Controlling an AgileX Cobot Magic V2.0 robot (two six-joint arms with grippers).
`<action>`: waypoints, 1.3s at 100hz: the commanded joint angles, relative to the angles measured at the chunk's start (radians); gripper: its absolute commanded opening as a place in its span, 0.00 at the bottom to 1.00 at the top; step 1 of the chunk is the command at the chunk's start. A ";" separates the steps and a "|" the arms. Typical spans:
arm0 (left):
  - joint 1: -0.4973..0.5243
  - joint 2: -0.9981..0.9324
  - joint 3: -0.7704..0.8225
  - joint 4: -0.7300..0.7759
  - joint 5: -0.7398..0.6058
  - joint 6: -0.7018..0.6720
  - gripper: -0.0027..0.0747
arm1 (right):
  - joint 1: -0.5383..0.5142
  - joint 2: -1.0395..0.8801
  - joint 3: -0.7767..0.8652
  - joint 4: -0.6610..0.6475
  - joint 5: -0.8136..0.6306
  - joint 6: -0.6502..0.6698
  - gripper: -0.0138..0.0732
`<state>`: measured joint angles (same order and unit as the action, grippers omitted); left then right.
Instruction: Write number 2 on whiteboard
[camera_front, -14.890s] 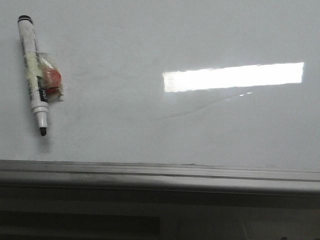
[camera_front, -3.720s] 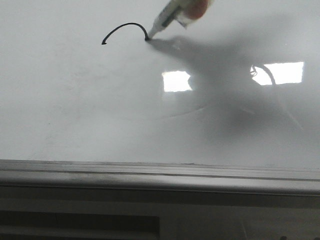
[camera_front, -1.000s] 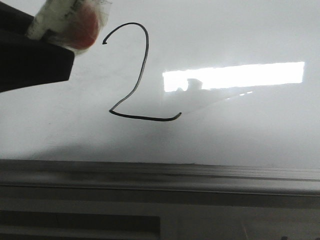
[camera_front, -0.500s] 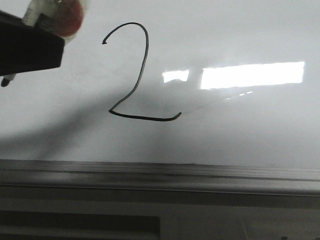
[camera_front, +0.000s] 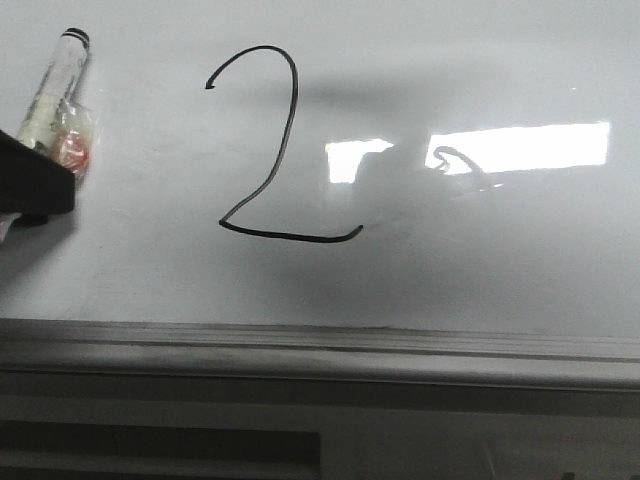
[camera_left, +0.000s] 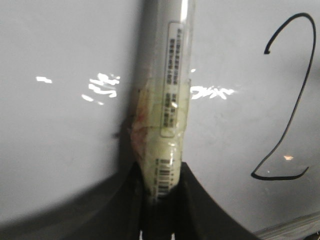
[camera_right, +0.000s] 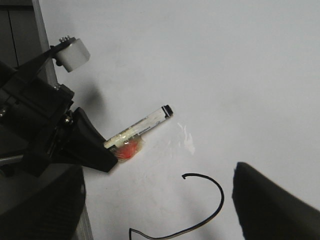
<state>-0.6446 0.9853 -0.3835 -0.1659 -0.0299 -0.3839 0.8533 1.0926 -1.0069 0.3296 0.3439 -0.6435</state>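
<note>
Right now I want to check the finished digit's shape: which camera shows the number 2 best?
The front view: the whole number 2 sits upright and unobstructed on the whiteboard. The left wrist view shows it whole too, but crowded against the frame's edge; the right wrist view cuts off most of its base.

We see a marker pen (camera_front: 60, 85) with a black end cap at the left side. Clear tape (camera_front: 75, 135) wraps an orange-red lump (camera_front: 68, 152) onto its white barrel.
</note>
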 joint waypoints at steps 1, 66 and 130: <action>0.006 0.030 -0.038 -0.019 -0.084 -0.009 0.01 | -0.007 -0.023 -0.034 -0.002 -0.059 -0.008 0.75; 0.006 0.043 -0.038 -0.037 -0.114 -0.009 0.62 | -0.007 -0.023 -0.034 0.000 -0.029 -0.008 0.75; 0.008 -0.126 -0.038 0.017 -0.032 0.020 0.58 | -0.012 -0.051 -0.034 0.001 0.053 0.083 0.65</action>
<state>-0.6400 0.9079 -0.3981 -0.1664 -0.0359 -0.3728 0.8514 1.0836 -1.0069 0.3296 0.4242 -0.6088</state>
